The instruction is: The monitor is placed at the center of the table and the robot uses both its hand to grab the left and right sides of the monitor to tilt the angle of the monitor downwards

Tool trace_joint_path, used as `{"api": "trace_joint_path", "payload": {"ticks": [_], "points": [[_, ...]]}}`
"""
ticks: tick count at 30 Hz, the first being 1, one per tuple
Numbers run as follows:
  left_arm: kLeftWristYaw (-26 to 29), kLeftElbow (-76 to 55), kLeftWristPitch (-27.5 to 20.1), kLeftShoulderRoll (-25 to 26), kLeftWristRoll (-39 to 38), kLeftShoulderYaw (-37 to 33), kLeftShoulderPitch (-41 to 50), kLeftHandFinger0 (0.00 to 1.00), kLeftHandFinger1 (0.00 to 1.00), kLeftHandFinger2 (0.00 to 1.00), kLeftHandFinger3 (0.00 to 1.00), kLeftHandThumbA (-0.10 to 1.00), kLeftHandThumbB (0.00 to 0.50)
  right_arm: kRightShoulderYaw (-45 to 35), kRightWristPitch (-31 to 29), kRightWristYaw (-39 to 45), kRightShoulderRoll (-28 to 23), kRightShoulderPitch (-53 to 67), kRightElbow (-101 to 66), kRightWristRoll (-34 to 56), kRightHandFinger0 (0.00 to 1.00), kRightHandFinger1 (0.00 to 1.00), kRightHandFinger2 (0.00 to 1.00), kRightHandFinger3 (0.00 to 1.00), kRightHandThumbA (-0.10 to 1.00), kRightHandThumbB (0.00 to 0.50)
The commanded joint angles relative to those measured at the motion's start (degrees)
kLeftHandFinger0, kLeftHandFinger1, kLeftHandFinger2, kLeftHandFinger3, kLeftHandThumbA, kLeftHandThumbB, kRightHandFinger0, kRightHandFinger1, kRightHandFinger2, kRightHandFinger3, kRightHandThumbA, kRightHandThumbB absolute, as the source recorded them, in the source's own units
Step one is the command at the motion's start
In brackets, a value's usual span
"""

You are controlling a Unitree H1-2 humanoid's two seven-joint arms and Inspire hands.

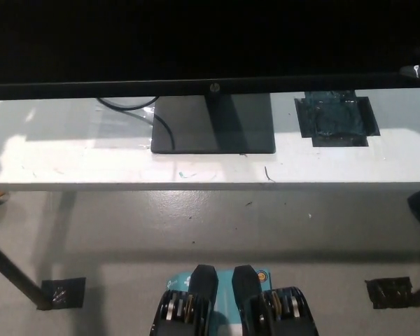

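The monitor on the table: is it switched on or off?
It looks off, or at least dark: the monitor shows plain black above its bezel, with no picture or glow. A sleeping screen would look alike.

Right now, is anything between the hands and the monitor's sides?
Nothing visible is. The left hand is out of view; a small shape at the monitor's right end may be the right hand. The monitor's sides are cut off.
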Motion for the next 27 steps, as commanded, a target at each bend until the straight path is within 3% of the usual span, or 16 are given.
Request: {"api": "trace_joint_path", "payload": {"ticks": [1,8,9,12,14,16,19,22,25,27], "points": [[-0.7,0.4,-1.8,-2.1,3.3,-2.4,-4.1,1.0,1.0,1.0,1.0,1.0,0.5,1.1,-0.6,1.7,-0.5,-2.2,-3.2,-1.9,1.0,1.0,1.0,1.0,1.0,0.496],[0.7,0.6,-4.0,-1.5,6.1,-5.4,-4.5,1.0,1.0,1.0,1.0,0.99,0.5,3.3,-1.3,0.2,-1.0,-2.8,-3.8,-5.7,1.0,1.0,1.0,1.0,0.97,0.494],[6.9,0.0,-6.8,-0.2,15.4,-11.6,-4.4,1.0,1.0,1.0,1.0,0.9,0.499,8.2,-5.4,-4.4,-1.1,-5.6,-0.8,-13.9,1.0,1.0,1.0,1.0,0.81,0.499],[18.3,1.4,-10.4,1.4,26.7,-21.8,-6.0,1.0,1.0,1.0,1.0,0.96,0.5,12.9,-7.7,-11.4,-1.0,-7.9,2.0,-21.4,1.0,1.0,1.0,1.0,0.7,0.498],[19.2,1.7,-10.4,1.4,26.6,-23.0,-6.2,1.0,1.0,1.0,1.0,0.96,0.5,13.3,-7.8,-11.9,-1.0,-8.0,2.3,-21.5,1.0,1.0,1.0,1.0,0.7,0.498],[25.6,4.8,-9.6,1.6,34.8,-29.5,-9.3,1.0,1.0,1.0,1.0,0.89,0.494,14.7,-9.0,-15.6,-0.2,-10.5,6.2,-23.3,1.0,1.0,1.0,1.0,0.61,0.488],[25.8,5.4,-9.3,1.6,34.3,-30.9,-9.9,1.0,1.0,1.0,1.0,0.87,0.498,15.4,-9.4,-16.8,0.0,-11.0,7.1,-23.8,1.0,1.0,1.0,1.0,0.6,0.491],[33.3,8.2,-4.2,1.0,39.3,-37.1,-13.0,1.0,1.0,1.0,1.0,0.9,0.5,19.2,-11.2,-25.6,1.1,-14.3,11.4,-28.8,1.0,1.0,1.0,1.0,0.53,0.479],[36.0,9.6,-2.2,0.5,40.1,-40.0,-14.0,1.0,1.0,1.0,1.0,0.91,0.5,20.9,-11.7,-28.4,1.6,-15.5,13.6,-29.7,1.0,1.0,1.0,1.0,0.54,0.482],[41.3,11.9,0.2,-0.4,41.9,-43.2,-15.2,1.0,1.0,1.0,1.0,0.9,0.5,24.5,-11.5,-34.3,2.5,-17.6,16.6,-33.2,1.0,1.0,1.0,1.0,0.55,0.493]]}}
